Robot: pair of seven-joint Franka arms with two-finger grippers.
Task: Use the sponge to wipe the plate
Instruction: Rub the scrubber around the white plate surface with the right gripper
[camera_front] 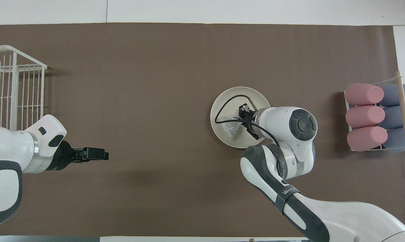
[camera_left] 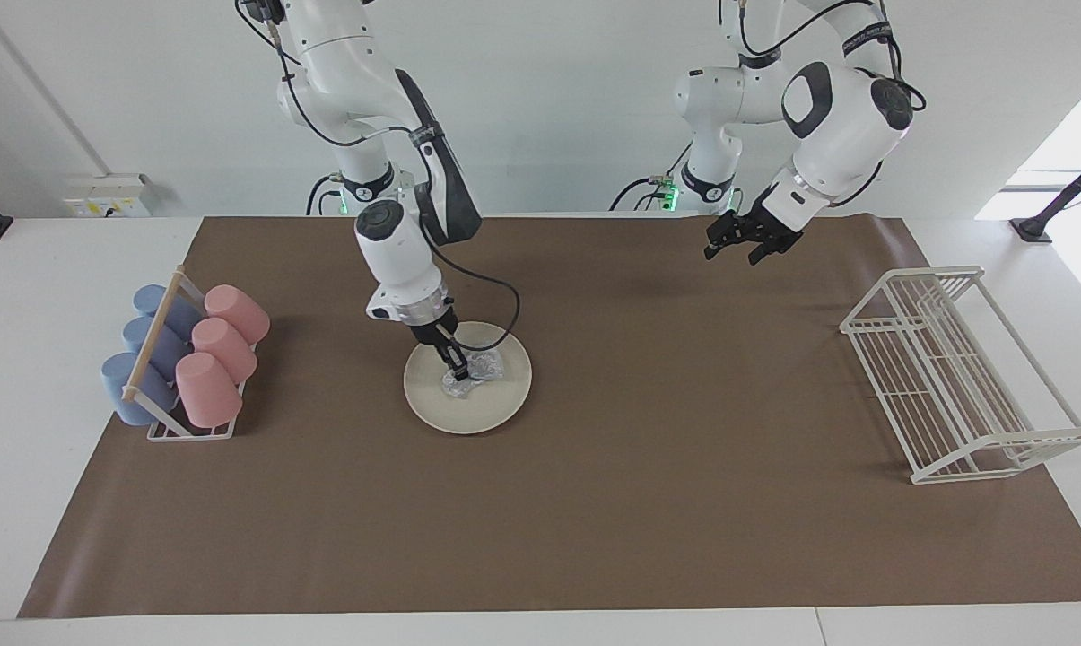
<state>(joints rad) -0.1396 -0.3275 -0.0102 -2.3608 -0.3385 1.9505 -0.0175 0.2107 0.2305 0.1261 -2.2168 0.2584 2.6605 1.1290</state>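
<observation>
1. The plate (camera_left: 467, 378) lies flat on the brown mat (camera_left: 594, 502), toward the right arm's end of the table, near the rack of cups (camera_left: 186, 363).
2. The sponge sits on the plate, near its middle.
3. The right gripper (camera_left: 457, 361) is down on the plate and pinches the sponge between its fingers.
4. So the wiping step looks to be in hand: the sponge is pressed on the plate, ready to rub.
5. The left gripper (camera_left: 745, 242) hangs in the air over the bare mat at the left arm's end of the table, and it waits. Its fingers are spread apart and hold nothing.
6. The white wire rack (camera_left: 957, 372) stands at the left arm's end of the table, well apart from the plate.
7. Next, I think the right gripper needs to slide the sponge across the plate. It must press softly, so the plate does not slip on the mat.
</observation>
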